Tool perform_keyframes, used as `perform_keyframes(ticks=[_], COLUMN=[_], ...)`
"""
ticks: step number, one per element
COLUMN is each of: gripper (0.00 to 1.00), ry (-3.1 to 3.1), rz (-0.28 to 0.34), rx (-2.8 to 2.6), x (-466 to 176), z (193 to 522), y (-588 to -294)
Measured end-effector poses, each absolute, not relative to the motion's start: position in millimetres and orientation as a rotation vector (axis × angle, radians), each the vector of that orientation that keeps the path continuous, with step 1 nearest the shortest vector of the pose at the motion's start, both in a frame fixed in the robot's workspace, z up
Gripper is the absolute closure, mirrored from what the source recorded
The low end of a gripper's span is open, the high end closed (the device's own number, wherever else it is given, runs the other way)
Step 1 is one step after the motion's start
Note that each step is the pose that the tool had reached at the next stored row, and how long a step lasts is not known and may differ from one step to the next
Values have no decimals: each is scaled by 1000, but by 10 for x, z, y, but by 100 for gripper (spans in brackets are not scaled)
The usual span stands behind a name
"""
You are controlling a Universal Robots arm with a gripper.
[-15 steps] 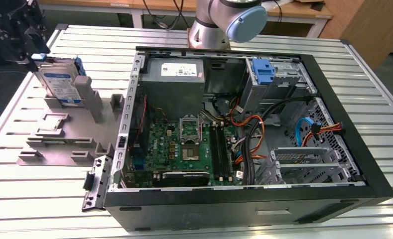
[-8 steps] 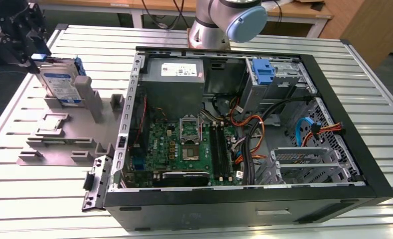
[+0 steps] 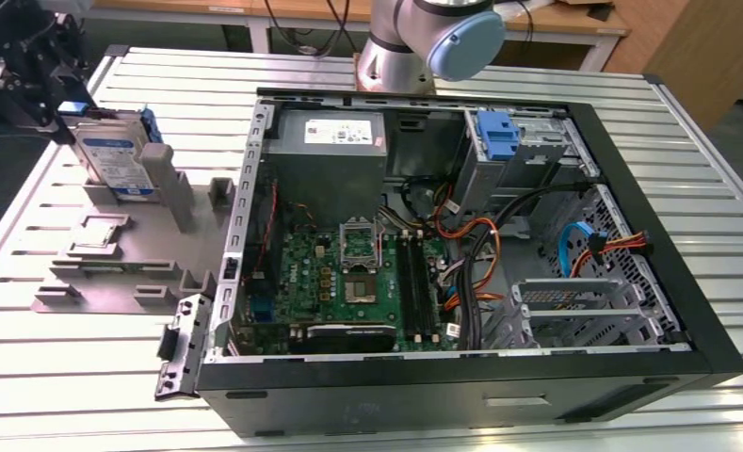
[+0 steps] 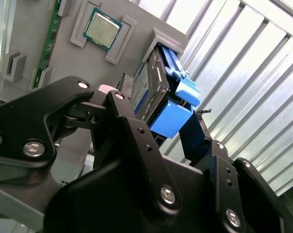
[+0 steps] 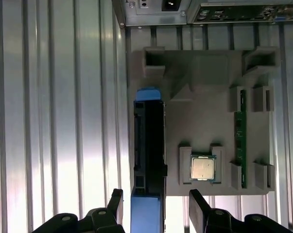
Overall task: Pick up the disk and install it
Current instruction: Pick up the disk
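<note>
the disk (image 3: 110, 155) stands on edge in a slot at one end of the grey holder (image 3: 120, 273). the holder sits on the slatted table (image 3: 70, 395), to the exterior view's left of the open computer case (image 3: 472, 391), and the disk is not yet lifted. the gripper (image 5: 155, 196) is spread, with one of its fingers (image 5: 114, 204) on each flat side of the disk and a gap on both sides in the first wrist view, so nothing is pinched. in the second wrist view the disk's blue carrier (image 4: 173, 116) sits between the fingers. as i judge it, the gaps look unequal, so one finger could touch first and push the disk askew. a tilted disk may bind against the slot walls when pulled. the fingers could also land on the carrier's plastic tab rather than the metal body, giving a springy hold that slips. a low finger might catch the holder beside the slot and drag it, disturbing the processor chip (image 5: 203, 168) and memory stick (image 5: 240, 141) resting there. loose cables (image 3: 472, 245) inside the case could snag a carried disk.
</note>
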State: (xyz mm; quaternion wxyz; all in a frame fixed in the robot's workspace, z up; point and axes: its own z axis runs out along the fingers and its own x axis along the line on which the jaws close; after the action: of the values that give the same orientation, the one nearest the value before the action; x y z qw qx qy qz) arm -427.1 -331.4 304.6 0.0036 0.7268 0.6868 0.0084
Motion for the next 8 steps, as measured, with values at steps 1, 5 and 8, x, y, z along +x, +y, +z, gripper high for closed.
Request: perform_keyframes(ticks=[1, 5, 8], gripper=[35, 35, 35], ry=[2153, 2148, 2142], rz=[26, 25, 25], rx=[2278, 2283, 2289], x=[-4272, -4272, -4268], z=[3039, 3010, 2999], y=[-3314, -3313, -3312])
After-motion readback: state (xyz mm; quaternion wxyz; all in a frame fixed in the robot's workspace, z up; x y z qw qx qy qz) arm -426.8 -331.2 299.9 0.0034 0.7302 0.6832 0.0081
